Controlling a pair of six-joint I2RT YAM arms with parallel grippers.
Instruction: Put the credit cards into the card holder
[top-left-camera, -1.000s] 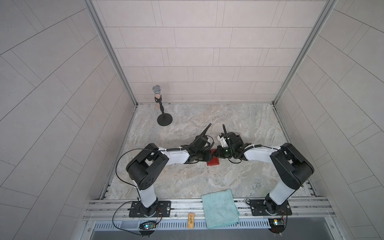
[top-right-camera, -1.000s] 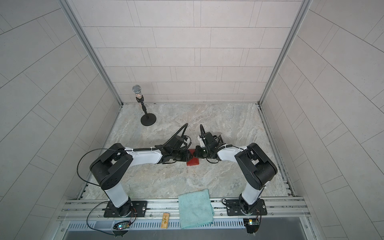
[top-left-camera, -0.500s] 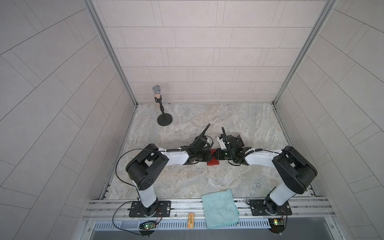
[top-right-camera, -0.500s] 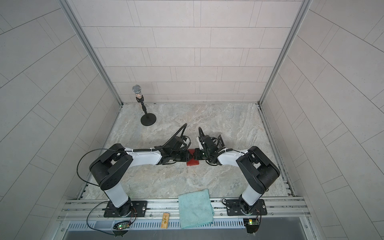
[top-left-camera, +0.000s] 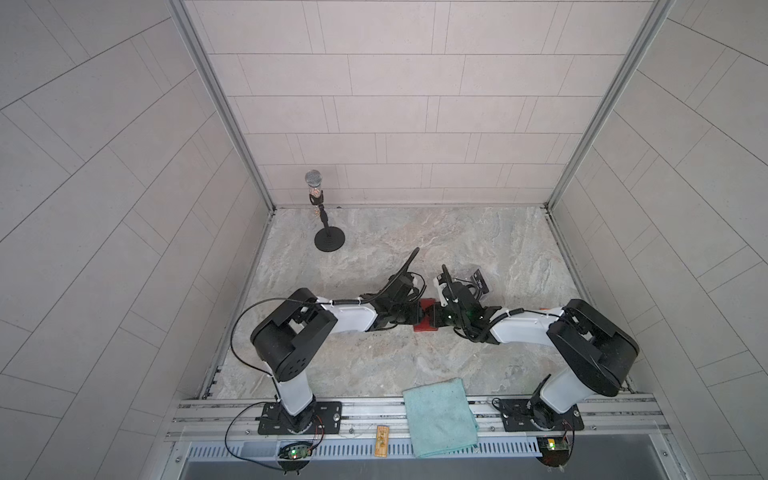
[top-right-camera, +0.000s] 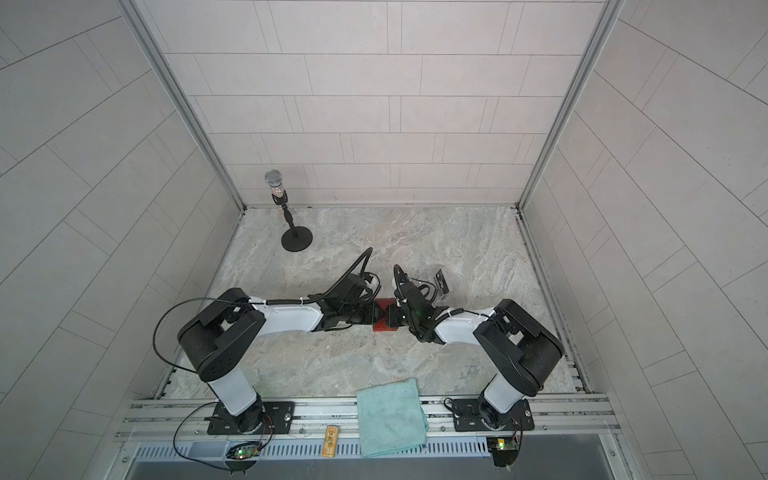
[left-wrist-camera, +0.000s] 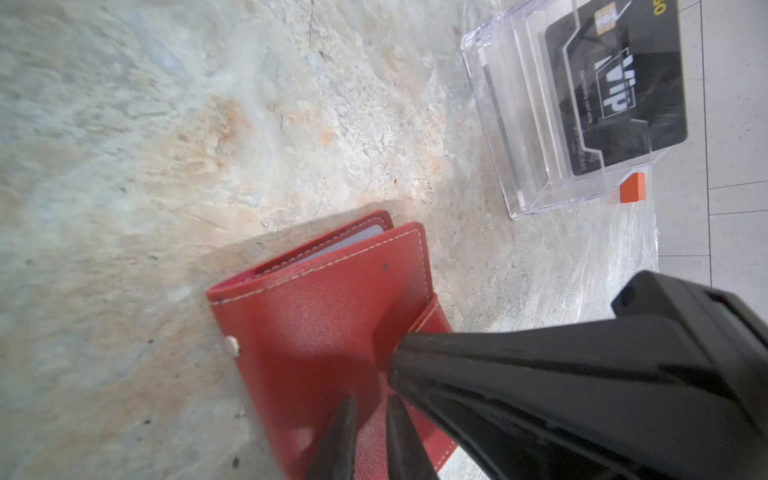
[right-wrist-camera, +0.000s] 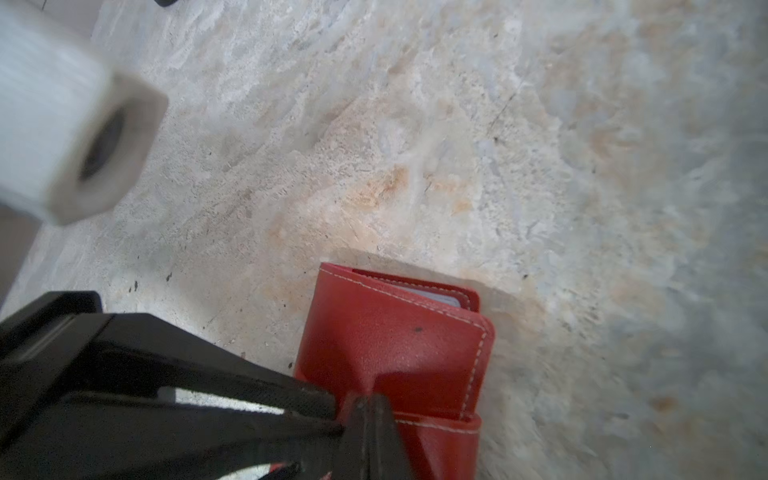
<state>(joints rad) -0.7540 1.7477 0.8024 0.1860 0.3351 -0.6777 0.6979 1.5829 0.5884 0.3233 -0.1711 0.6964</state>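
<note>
Both top views looked down from high in front, sharing the whole table (top-left-camera: 374, 353). Both wrist cameras closely faced the card holder (left-wrist-camera: 324, 332), seemingly from opposite sides.

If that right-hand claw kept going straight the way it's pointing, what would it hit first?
The red card holder: the right gripper, shut, looks pressed on its cover; just beyond is the left gripper.
</note>
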